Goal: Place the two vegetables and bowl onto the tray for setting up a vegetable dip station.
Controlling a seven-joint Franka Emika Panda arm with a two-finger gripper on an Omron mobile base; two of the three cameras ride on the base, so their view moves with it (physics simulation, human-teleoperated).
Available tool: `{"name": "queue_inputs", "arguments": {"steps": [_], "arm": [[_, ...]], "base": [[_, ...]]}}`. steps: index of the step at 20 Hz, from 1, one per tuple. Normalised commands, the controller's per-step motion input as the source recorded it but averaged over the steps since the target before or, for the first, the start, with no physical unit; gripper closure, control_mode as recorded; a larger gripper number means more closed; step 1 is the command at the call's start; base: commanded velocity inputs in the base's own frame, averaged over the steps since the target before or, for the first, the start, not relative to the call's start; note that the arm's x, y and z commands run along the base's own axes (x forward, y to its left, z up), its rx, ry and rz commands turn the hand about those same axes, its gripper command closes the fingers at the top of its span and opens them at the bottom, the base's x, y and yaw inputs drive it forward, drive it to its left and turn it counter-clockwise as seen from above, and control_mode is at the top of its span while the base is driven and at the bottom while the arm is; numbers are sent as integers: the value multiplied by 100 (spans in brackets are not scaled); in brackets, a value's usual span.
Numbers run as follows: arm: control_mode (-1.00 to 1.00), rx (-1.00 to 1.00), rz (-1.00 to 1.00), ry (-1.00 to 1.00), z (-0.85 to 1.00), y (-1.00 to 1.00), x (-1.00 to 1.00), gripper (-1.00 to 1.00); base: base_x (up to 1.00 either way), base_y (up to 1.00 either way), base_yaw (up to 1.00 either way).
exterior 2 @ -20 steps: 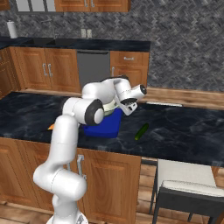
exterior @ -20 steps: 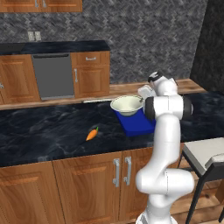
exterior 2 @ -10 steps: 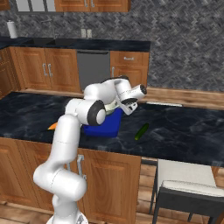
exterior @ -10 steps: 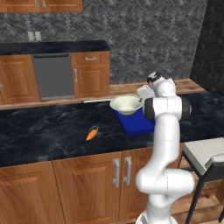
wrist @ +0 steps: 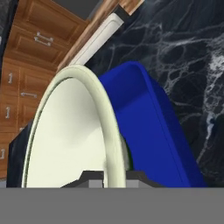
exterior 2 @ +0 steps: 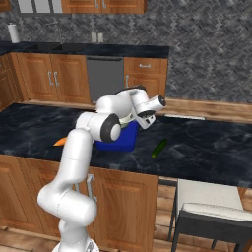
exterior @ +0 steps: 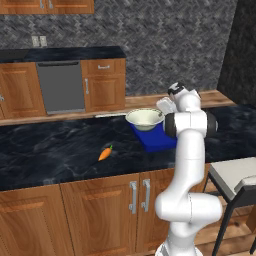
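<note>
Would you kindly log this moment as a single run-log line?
gripper: astride bowl rim | bowl: over blue tray | carrot: on counter | green vegetable: on counter

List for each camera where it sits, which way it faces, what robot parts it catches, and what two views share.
Left base view: behind-left, facing forward-down over the counter; arm rises lower right beside the carrot.
Right base view: behind-right; arm lower left, green vegetable right of it.
Hand view: on the hand, fingertips straddling the bowl rim.
All share the bowl and tray.
</note>
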Motion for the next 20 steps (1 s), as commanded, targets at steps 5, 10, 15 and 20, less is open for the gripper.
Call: {"name": "queue_inputs", "arguments": {"steps": [5,10,15,20], "arm": [[-100,0,0,-1,-1,0,-1,100],[-100,0,0,-3,0,0,-5,-100],[-100,0,0,-8,0,0,-3,-100],[-100,0,0,-9,2,-2,-4,-100]], "base": [[0,0,0],[0,0,0],[0,0,0],[0,0,0]]}}
